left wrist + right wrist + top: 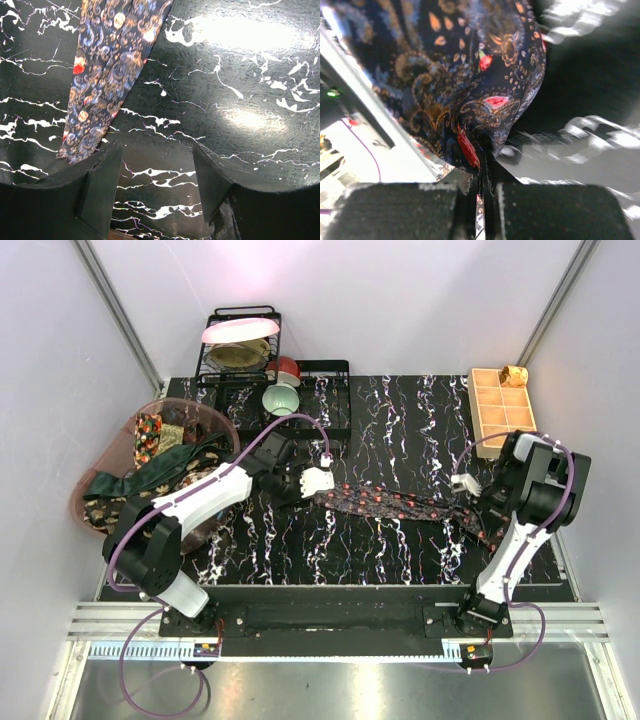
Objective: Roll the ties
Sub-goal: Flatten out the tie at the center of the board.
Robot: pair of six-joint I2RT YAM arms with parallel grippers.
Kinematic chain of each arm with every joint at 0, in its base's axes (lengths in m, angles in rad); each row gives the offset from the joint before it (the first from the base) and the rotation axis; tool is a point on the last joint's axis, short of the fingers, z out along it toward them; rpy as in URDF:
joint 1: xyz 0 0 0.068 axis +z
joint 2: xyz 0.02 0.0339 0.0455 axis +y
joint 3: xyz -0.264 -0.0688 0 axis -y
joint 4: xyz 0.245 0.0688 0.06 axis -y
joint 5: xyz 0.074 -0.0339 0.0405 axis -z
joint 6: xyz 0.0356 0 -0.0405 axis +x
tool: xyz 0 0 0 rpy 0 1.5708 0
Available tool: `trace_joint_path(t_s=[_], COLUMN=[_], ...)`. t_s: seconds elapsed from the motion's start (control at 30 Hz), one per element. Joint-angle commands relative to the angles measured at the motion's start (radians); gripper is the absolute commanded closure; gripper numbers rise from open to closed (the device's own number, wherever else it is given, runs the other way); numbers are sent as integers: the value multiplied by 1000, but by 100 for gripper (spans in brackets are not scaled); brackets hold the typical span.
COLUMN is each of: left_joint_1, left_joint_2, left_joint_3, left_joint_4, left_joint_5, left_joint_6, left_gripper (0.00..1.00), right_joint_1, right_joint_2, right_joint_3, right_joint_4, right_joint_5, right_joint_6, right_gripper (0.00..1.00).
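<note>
A dark tie with small red dots (400,506) lies stretched across the black marbled table, from mid-table to the right. My left gripper (320,484) hovers at the tie's left end. In the left wrist view its jaws (157,170) stand open over bare table, with the tie (105,75) running up past the left finger (100,185). My right gripper (487,518) is at the tie's right end. The right wrist view shows this gripper (482,197) shut on the tie's fabric (470,75), which bunches up just beyond the fingertips.
A pink basket (218,423) at the left edge holds more ties, one dark green (150,472) and one brown-gold (155,430). A black dish rack (325,370) with a bowl (281,398) stands at the back. A tan gridded tray (503,405) sits back right.
</note>
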Motion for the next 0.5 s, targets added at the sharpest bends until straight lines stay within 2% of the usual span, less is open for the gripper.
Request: trace_joint_path(t_s=[0.0,0.07,0.17,0.2,0.27,0.33,0.47], left_joint_1=[2,2,2,4,4,7,10], left_joint_2=[-12,0,1,1,6,6,3], left_joint_3=[-16,-15,-15,-13,-13,-9,-12], left_joint_4=[28,32,35,35,37,32,26], left_joint_5=[33,35,36,38,38,38,48], left_joint_6=[3,-2,-4,1,3,1,-2], left_gripper=[38,38,37,37,37,37,38], right_joint_1=[-13,-15,-15,-15,-18,-25,-45], right_joint_2=[61,113,173,190,236,262,267], right_joint_3=[104,146,206,235,281,354,477], right_joint_4=[-266,-266,-265,-262,-262,-262,-260], right_joint_5=[29,12,4,6,10,7,13], right_joint_6=[-53,-33,-8,7,33,50,45], right_gripper=[100,98,83,71,64,58,53])
